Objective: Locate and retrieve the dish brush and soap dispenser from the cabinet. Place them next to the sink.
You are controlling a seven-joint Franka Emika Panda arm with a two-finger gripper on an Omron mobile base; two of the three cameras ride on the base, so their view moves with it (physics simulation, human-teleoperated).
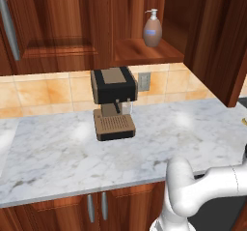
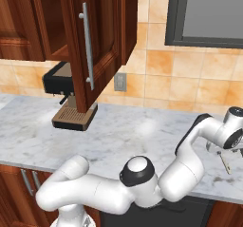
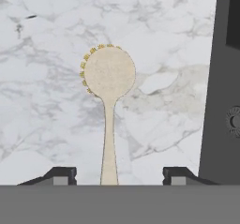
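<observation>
Dish brush (image 3: 108,96) flat on marble counter (image 3: 42,87), handle btwn spread claw (image 3: 112,175) tips, untouched.

Bright, even, sharp rendering; faint shadows.

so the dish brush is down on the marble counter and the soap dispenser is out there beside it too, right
Not quite. The dish brush does lie on the marble counter, as the hand view shows, but the soap dispenser is not beside it. The left base view shows it standing upright on the shelf inside the open cabinet, above the coffee machine.
</observation>
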